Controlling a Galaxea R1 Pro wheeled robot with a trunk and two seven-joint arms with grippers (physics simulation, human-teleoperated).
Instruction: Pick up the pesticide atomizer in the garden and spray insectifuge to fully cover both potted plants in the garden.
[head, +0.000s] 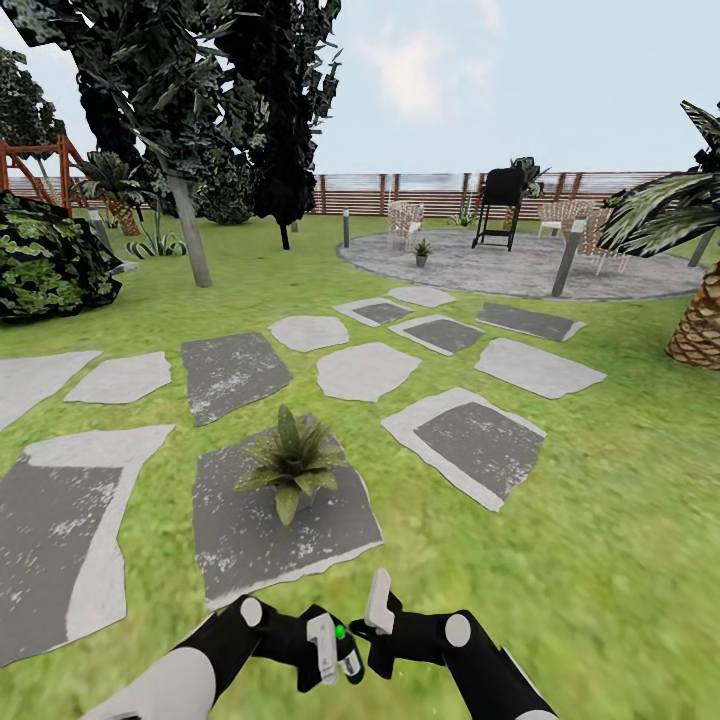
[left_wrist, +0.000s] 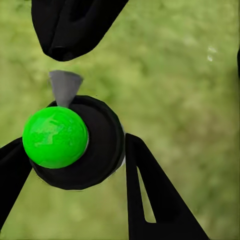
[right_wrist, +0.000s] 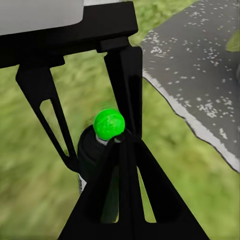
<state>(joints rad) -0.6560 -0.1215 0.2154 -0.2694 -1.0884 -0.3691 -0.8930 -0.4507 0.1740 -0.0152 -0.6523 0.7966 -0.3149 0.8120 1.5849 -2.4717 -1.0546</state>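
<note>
**Lawn and what rested on it**

Green lawn (head: 600, 520) carried flat grey stepping stones (head: 365, 370). One dark stone (head: 250, 540) bore a potted plant (head: 292, 462). A second potted plant (head: 422, 251) stood on the round patio (head: 520, 272) beyond.

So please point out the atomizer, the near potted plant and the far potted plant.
atomizer (left_wrist: 55, 137): left wrist view, on its bright green round cap.
near potted plant (head: 291, 462): head view, on the middle of its leaves.
far potted plant (head: 422, 249): head view, on its small leaves, on the patio.
</note>
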